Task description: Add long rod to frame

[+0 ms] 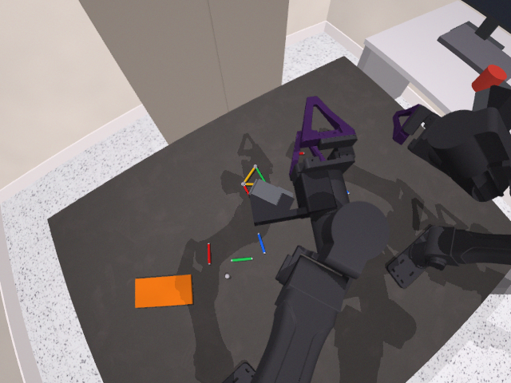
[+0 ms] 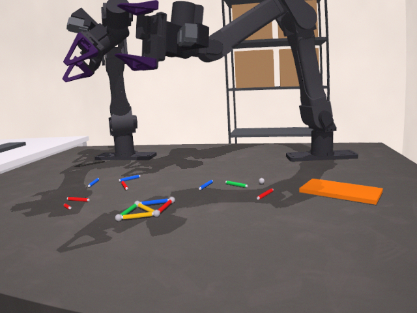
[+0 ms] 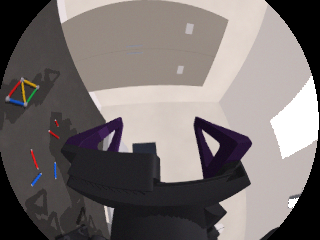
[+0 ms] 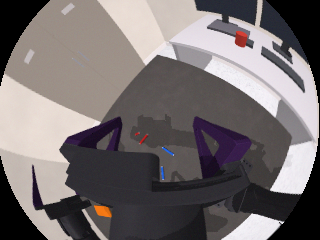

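Note:
A frame of coloured rods and steel balls, with blue, red, green and yellow rods, looks flat on the table as two joined triangles. My left gripper is open and empty, high above the table, its fingers one above the other. My right gripper is open and empty, also high. Loose rods include blue, green and red ones. The left arm hides part of the frame in the top view.
More loose red and blue rods lie on the side towards the white desk. A loose steel ball lies near the green rod. An orange block lies beyond it.

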Robot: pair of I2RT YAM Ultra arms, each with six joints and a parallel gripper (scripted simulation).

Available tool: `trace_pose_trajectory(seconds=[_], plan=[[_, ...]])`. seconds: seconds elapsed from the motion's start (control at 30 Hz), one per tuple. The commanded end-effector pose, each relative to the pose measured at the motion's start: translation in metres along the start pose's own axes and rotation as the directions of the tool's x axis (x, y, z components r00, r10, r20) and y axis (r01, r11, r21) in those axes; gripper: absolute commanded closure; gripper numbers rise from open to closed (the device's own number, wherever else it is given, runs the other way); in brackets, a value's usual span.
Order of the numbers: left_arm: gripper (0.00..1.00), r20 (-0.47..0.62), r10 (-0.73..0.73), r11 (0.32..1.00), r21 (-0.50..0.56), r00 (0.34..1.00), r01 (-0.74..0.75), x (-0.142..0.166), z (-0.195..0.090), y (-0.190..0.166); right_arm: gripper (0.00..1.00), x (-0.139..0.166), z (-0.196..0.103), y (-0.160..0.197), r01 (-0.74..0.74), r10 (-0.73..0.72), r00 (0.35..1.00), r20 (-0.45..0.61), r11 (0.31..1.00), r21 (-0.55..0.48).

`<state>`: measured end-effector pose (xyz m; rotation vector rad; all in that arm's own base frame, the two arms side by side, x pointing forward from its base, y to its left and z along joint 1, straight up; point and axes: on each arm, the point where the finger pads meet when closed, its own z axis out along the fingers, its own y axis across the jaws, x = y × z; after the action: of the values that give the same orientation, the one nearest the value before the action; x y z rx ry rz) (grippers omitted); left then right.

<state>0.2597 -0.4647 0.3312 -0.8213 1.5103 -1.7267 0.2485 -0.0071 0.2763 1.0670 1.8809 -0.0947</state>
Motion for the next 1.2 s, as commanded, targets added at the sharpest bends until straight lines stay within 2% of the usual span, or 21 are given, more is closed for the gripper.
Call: trace_pose_trajectory(seconds=[0.0,0.13,0.3,0.43,0.5,0.63,1.0,1.07,1.17], plan=[[0.0,-0.016,0.012,1.0,0.002,1.0,-0.012,0.002,0.0,-0.004,0.0,-0.001,-0.001,0.006,-0.007,0.007,1.0,-0.002,1.0,-0.024],[0.0,-0.116,0.123,0.991,-0.031,0.986,-0.127,0.005,-0.008,0.01,0.0,0.015,0.004,0.031,0.083,-0.087,0.996,-0.035,0.99,-0.112],[0.0,-0.293,0.32,0.93,-0.085,0.901,-0.358,-0.012,-0.036,0.045,0.0,0.056,0.014,0.069,0.259,-0.288,0.955,-0.074,0.929,-0.265],[0.0,-0.405,0.431,0.855,-0.103,0.806,-0.509,-0.032,-0.058,0.069,0.0,0.087,0.025,0.09,0.372,-0.427,0.9,-0.091,0.858,-0.354],[0.0,-0.405,0.431,0.855,-0.103,0.806,-0.509,-0.032,-0.058,0.069,0.0,0.087,0.025,0.09,0.372,-0.427,0.9,-0.091,0.858,-0.354],[0.0,-0.521,0.519,0.755,-0.092,0.678,-0.649,-0.051,-0.081,0.093,0.0,0.119,0.034,0.114,0.472,-0.565,0.821,-0.086,0.755,-0.455],[0.0,-0.7,0.617,0.503,-0.001,0.36,-0.864,-0.091,-0.12,0.129,0.0,0.178,0.054,0.166,0.603,-0.787,0.617,-0.035,0.5,-0.622],[0.0,-0.7,0.617,0.503,-0.001,0.36,-0.864,-0.091,-0.12,0.129,0.0,0.178,0.054,0.166,0.603,-0.787,0.617,-0.035,0.5,-0.622],[0.0,-0.746,0.626,0.399,0.056,0.227,-0.915,-0.104,-0.133,0.139,0.0,0.198,0.06,0.179,0.625,-0.845,0.535,-0.008,0.402,-0.668]])
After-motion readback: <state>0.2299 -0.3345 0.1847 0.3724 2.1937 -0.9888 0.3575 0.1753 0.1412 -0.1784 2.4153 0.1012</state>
